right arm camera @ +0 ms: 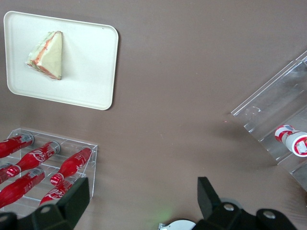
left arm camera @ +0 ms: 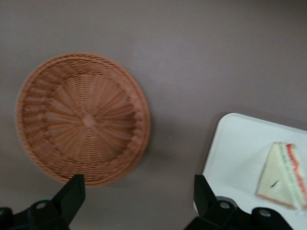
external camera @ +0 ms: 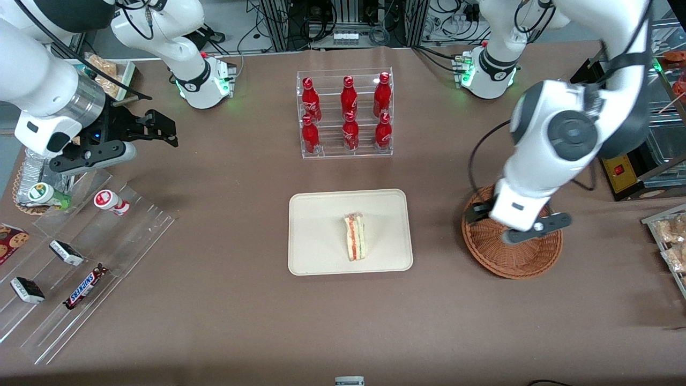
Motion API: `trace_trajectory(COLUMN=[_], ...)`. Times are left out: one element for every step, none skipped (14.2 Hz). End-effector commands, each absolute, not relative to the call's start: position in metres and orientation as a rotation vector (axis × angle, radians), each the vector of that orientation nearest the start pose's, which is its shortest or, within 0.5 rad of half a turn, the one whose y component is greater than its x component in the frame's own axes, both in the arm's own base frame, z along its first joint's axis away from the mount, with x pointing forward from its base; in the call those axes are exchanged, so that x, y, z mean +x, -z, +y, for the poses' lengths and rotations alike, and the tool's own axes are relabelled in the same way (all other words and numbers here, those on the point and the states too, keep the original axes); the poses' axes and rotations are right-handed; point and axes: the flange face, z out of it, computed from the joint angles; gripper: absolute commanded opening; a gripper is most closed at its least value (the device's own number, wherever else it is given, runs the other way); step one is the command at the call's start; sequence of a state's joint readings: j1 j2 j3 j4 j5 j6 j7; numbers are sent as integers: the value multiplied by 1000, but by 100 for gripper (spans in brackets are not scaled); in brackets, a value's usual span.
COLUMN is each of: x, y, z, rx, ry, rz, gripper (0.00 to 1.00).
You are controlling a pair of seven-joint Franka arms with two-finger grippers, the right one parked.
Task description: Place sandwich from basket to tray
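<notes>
Sandwich (external camera: 355,236) lies on tray (external camera: 350,231); wicker basket (external camera: 512,244) holds nothing; gripper (external camera: 506,225) hangs above basket, fingers wide, empty; retreat should rise straight, avoiding the rim.

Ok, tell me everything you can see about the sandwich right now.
The sandwich is a triangular wedge of pale bread with red-orange and green filling showing along its cut edge. It rests alone on the cream tray, near the middle, touching nothing else. The open gripper is apart from it, above the empty wicker basket.
</notes>
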State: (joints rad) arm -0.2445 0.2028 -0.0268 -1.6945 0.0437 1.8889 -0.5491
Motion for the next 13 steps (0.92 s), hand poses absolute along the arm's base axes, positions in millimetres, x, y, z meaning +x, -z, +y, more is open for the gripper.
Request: trace_trajectory(x=[568, 564, 559, 552, 547, 540, 538, 539, 538, 537, 537, 537, 538], y=[-499, -510, -521, -535, -546, -562, -576, -591, -603, -610, -613, -612, -611], z=[-104, -83, -65, -50, -35, -25, -22, -9, -2, 2, 7, 7, 4], rx=[-3088, -3088, -3097, -3102, -3104, -3105, -3108, -3113, -3132, -3145, -3151, -3151, -3149], ry=[-19, -40, -52, -50, -56, -58, -53, -40, -24, -24, -38, -43, -43], rz=[-299, -258, -205, -143, -102, -51, 11, 39, 82, 127, 130, 133, 137], gripper=[100, 100, 100, 100, 100, 100, 100, 100, 100, 100, 100, 100, 100])
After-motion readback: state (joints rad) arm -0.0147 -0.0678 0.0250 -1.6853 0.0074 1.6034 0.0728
